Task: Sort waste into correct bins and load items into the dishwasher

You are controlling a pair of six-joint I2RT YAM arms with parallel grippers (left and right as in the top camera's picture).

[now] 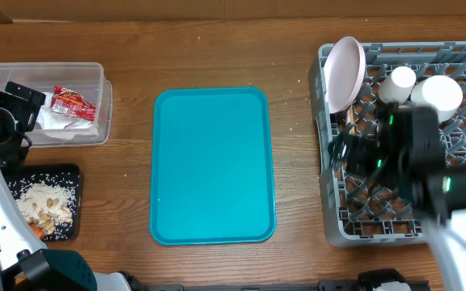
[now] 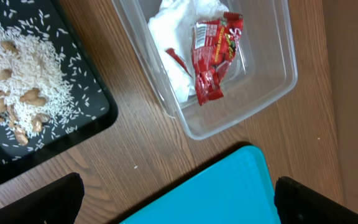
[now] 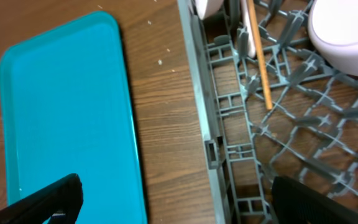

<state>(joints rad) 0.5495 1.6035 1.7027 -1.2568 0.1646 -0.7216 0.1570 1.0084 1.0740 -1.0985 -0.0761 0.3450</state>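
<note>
Red wrapper (image 2: pixel 213 56) lay crumpled on napkins (image 2: pixel 169 31) in clear tub (image 2: pixel 278 81), rice (image 2: pixel 30 74) heaped on black tray (image 2: pixel 98 115), plate (image 1: pixel 345 73) stood in rack (image 1: pixel 354 228), left gripper (image 2: pixel 179 208) and right gripper (image 3: pixel 179 208) spread, empty

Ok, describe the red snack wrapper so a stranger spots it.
Find the big teal rectangular serving tray mid-table; in the overhead view, the clear rectangular plastic tub sits beyond its upper-left corner. Inside, on crumpled white paper napkins, lies the crinkled red snack wrapper, the largest red thing there.
</note>
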